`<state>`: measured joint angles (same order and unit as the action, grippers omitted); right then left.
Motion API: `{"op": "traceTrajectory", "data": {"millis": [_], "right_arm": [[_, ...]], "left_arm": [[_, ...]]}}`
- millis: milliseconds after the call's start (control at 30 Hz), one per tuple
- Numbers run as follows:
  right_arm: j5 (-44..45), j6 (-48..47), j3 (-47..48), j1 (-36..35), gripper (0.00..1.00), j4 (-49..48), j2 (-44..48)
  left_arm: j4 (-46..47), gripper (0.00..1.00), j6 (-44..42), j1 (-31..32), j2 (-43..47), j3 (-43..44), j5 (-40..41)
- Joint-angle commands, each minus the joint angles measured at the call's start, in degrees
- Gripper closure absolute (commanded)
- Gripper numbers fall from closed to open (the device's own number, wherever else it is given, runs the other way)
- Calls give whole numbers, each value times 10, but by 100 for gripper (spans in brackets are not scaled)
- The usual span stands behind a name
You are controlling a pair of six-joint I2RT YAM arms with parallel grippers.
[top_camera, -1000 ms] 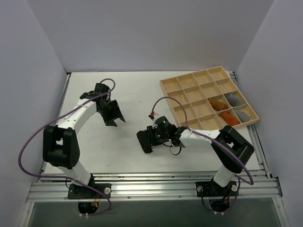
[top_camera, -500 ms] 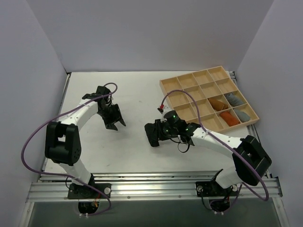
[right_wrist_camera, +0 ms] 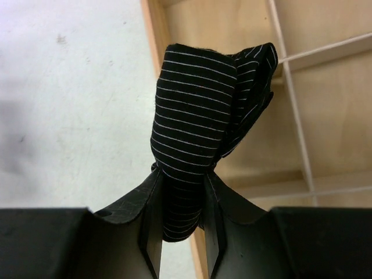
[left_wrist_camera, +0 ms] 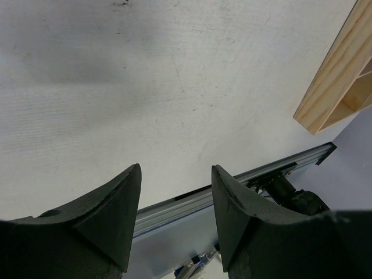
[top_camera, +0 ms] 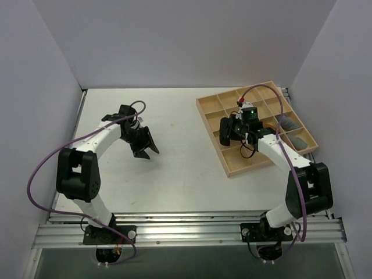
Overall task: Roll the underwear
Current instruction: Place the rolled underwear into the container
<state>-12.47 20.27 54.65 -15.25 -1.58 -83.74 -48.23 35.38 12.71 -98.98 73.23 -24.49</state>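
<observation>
Right gripper (right_wrist_camera: 181, 174) clamped on bunched, pin-striped black underwear (right_wrist_camera: 200, 133), held over left-edge compartments of wooden divided tray (top_camera: 208, 116). Grey cloth rolls (top_camera: 286, 121) in right-side compartments. Left gripper (left_wrist_camera: 176, 192) fingers apart, empty, above table (left_wrist_camera: 116, 87).
</observation>
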Motion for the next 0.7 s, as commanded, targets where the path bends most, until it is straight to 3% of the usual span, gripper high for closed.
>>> {"op": "traceTrajectory", "data": {"millis": [0,200,467,667], "right_arm": [[16,-30,35,11,100,-17,-48],[38,25,18,7,100,-91,-130],[168,90,-65,-2,100,-128,-124],[209,158,-97,-23,100,-119,-130]], "left_arm": [[22,41,-1,2,0,34,-36],[12,41,-4,4,-8,40,-53],[2,41,1,4,-32,48,-28],[-23,41,15,4,-38,81,1]]}}
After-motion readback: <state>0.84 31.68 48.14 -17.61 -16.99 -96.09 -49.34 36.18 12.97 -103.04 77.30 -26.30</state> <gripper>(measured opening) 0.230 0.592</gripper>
